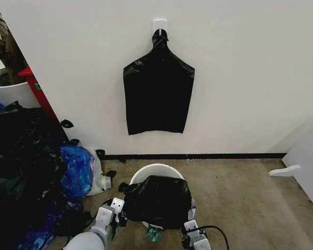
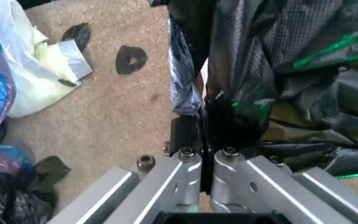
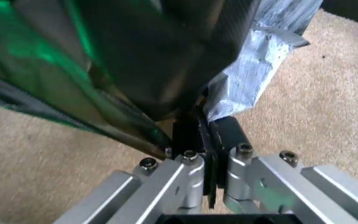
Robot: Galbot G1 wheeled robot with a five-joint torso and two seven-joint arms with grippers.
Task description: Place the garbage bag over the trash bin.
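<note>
Black, glossy and crinkled, the thin plastic garbage bag (image 1: 157, 200) hangs stretched between my two grippers, spread over the near part of the small round white plastic trash bin (image 1: 155, 171), whose rolled far rim curves out behind it. The bin stands on the beige carpeted floor (image 1: 240, 203) close to the white wall (image 1: 240, 78).

My left gripper (image 2: 202, 122) is pinched tight on the bag's left edge; its fingers meet with the black film caught between them, and a pale silvery fold of the bag lies just above the tips. My right gripper (image 3: 199, 133) is likewise clamped on the opposite edge, the dark plastic bunching up from its closed fingers beside a pale grey crinkled patch.

On the wall above the bin a flat, smooth black bag (image 1: 157, 94) with a narrow knotted neck hangs from a white hook (image 1: 159, 24). To my left a shiny blue plastic bag (image 1: 76, 169) lies among a heap of dark bags (image 1: 21, 156).
</note>
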